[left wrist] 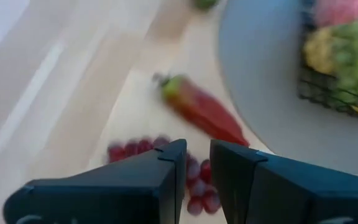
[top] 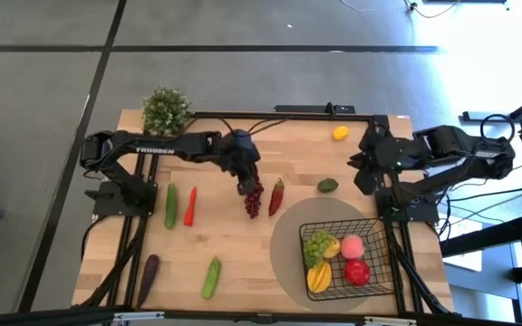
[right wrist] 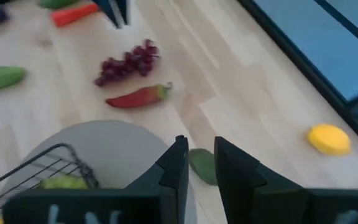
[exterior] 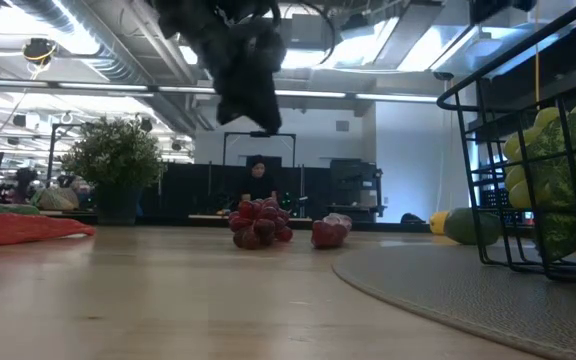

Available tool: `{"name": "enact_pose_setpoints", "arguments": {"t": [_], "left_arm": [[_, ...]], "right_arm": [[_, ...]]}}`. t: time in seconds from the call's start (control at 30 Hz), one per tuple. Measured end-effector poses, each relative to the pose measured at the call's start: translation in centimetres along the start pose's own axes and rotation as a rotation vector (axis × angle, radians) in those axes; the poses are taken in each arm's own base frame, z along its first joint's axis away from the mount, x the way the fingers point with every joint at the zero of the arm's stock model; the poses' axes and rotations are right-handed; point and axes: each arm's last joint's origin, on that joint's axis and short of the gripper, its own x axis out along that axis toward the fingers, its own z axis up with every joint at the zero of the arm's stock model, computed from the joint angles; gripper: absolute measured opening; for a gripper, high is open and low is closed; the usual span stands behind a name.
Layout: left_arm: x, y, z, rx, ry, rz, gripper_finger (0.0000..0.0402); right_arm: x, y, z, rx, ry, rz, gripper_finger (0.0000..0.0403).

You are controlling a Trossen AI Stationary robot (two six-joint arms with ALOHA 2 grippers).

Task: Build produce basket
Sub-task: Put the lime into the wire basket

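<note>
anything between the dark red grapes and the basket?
Yes: the red chili lies on the table between the dark red grapes and the basket, beside the grapes. The high view shows it; beyond it is the grey mat.

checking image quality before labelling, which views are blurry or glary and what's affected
Left wrist view: motion-smeared; the chili, dark grapes and basket are soft, while the left gripper's fingers stay crisp. Right wrist view: mildly soft on the lemon. Low view: bright ceiling lights backlight the arm into a silhouette. High view: even light, sharp.
</note>
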Motion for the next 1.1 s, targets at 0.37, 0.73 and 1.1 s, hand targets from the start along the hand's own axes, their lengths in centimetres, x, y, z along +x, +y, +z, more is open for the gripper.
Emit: {"name": "enact_pose_setpoints", "arguments": {"t": [0.37, 0.73, 1.1], "left_arm": [[-0.3, 1.1, 1.1, 0.212, -0.064, -0.162, 0.0060], [-0.2, 1.2, 1.1, 0.221, -0.076, -0.067, 0.0060], [-0.2, 1.5, 1.1, 0.217, -0.086, 0.030, 0.0060]], "right_arm": [[2.4, -0.8, 0.8, 0.019, 0.186, -0.014, 0.0069], [2.9, -0.6, 0.9, 0.003, 0.205, -0.024, 0.0069], [4.0, -0.2, 0.9, 0.004, 0.227, 0.000, 0.0069]]}}
